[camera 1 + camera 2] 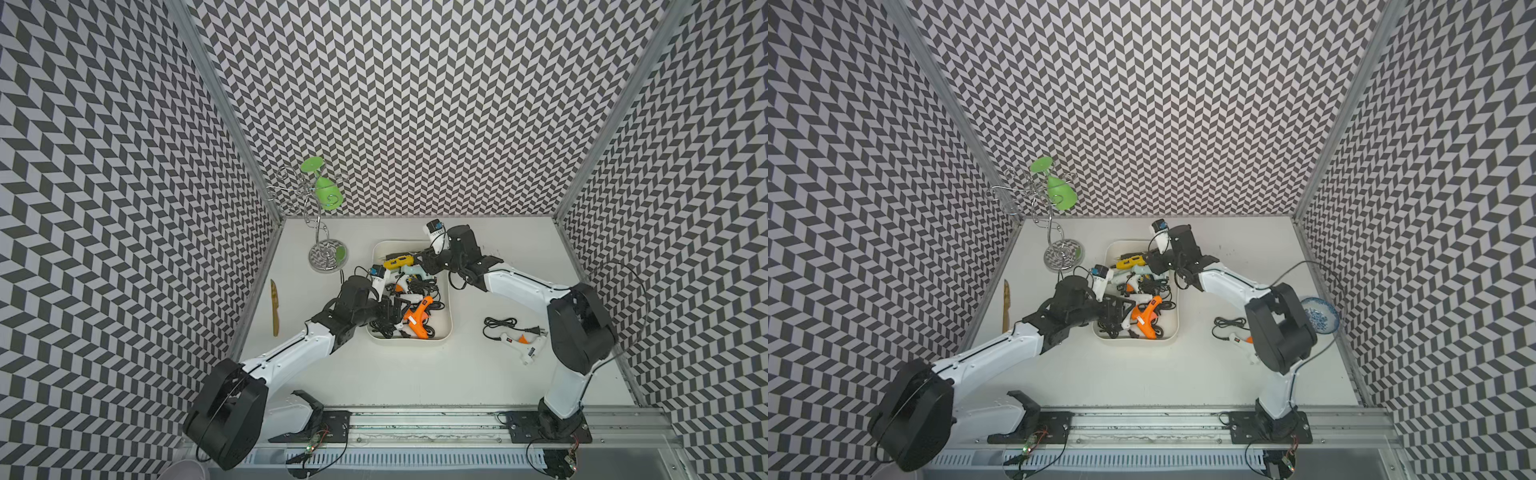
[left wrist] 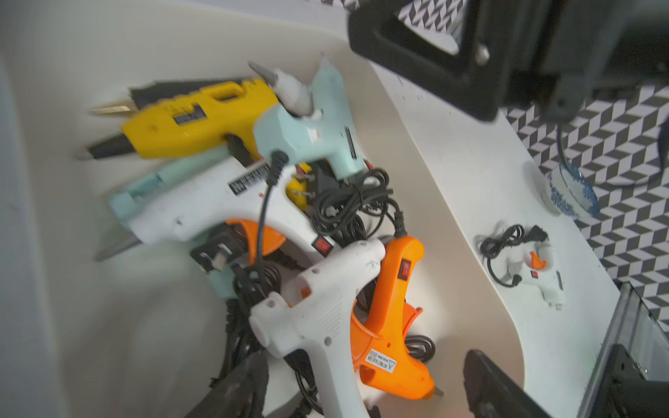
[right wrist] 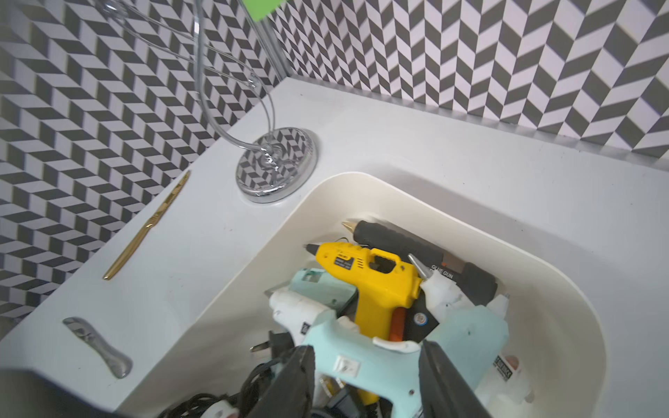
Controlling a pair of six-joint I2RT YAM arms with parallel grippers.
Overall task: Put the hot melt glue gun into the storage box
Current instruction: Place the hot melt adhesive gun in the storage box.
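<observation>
The cream storage box holds several glue guns with tangled black cords: a yellow one, an orange one and a white one. My left gripper is open wide over the box's near end, above the white and orange guns. At the far end my right gripper is open, one finger on each side of a mint glue gun lying on the pile. Another white glue gun with an orange trigger lies on the table right of the box, by my right arm.
A chrome rack with a green glass hanging on it stands at the back left. A gold knife lies along the left wall. A blue-patterned bowl sits by the right wall, behind my right arm.
</observation>
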